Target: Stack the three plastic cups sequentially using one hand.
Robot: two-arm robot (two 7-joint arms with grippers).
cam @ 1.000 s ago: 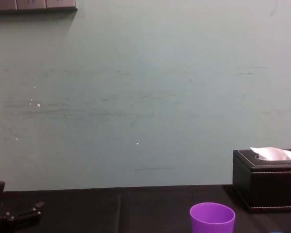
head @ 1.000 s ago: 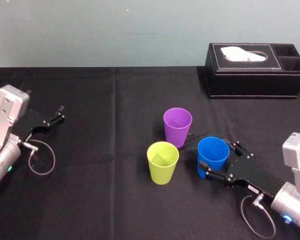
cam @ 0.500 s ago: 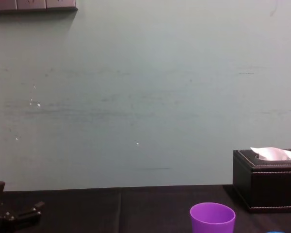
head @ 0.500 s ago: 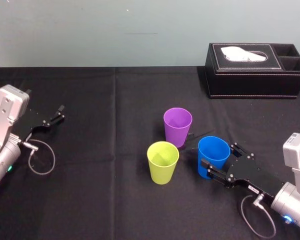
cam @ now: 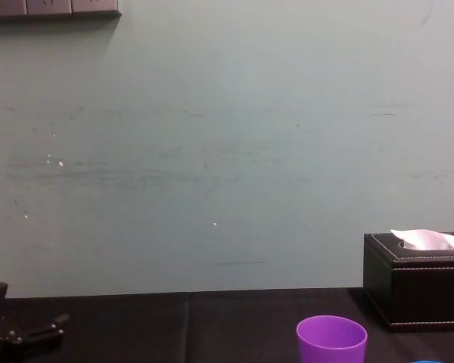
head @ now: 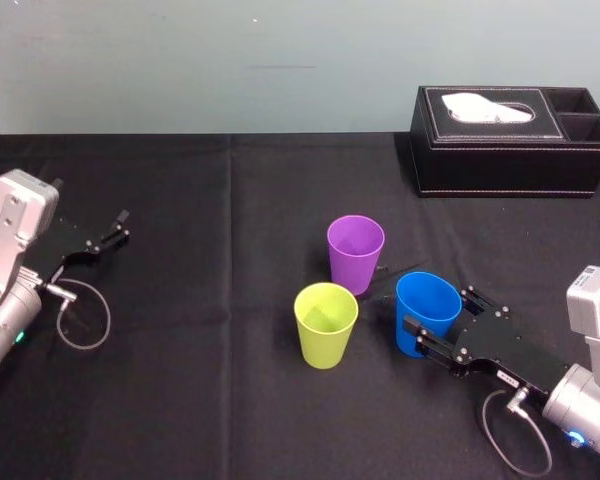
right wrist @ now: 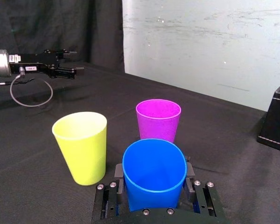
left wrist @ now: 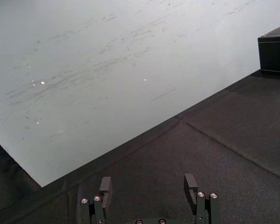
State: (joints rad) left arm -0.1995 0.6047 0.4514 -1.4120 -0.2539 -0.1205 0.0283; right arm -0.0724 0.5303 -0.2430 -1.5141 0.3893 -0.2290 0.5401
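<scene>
Right gripper (head: pixel 437 318): clasps the blue cup (head: pixel 427 298), upright, just right of the yellow-green cup (head: pixel 325 325), purple cup (head: pixel 355 252) close behind. Left gripper (head: pixel 105 240): parked far left, fingers apart.

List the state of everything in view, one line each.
blue cup: upright, empty, gripped on both sides.
purple cup: upright, empty, unstacked.
yellow-green cup: upright, empty, unstacked.
right end effector: shut on the blue cup.
left end effector: open, empty, parked on the left side.
tissue box: a white tissue sticking out of its top.
</scene>
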